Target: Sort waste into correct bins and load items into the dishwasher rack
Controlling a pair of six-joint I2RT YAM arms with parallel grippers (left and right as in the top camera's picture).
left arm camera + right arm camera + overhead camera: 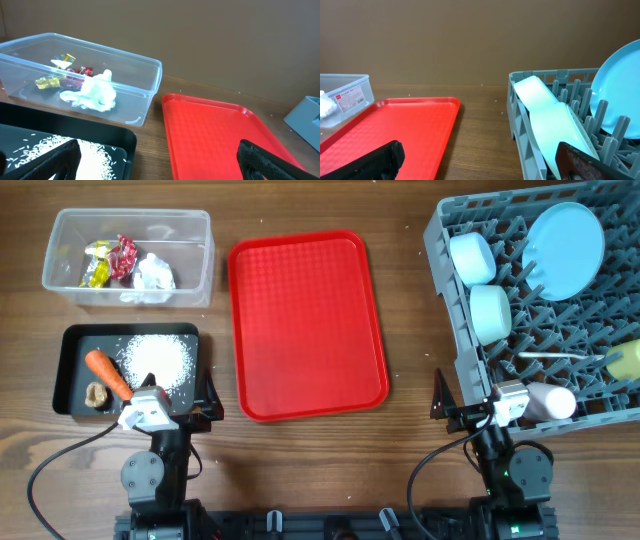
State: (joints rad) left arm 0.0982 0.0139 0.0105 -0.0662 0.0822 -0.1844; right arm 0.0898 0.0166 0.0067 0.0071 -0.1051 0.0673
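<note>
The red tray [308,325] lies bare at the table's middle. The clear bin [128,258] at the back left holds wrappers [110,260] and a crumpled tissue [155,273]. The black bin [75,370] holds rice [155,358], a carrot [107,374] and a brown scrap. The grey dishwasher rack [455,330] at the right holds a blue plate [565,248], two cups [472,258], a utensil and a yellow item. My left gripper [160,165] is open and empty by the black bin [120,135]. My right gripper [480,162] is open and empty beside the rack [520,125].
Both arm bases sit at the table's front edge [320,510]. In the left wrist view the clear bin [145,95] and red tray [215,135] lie ahead. In the right wrist view the red tray [395,125] is at the left.
</note>
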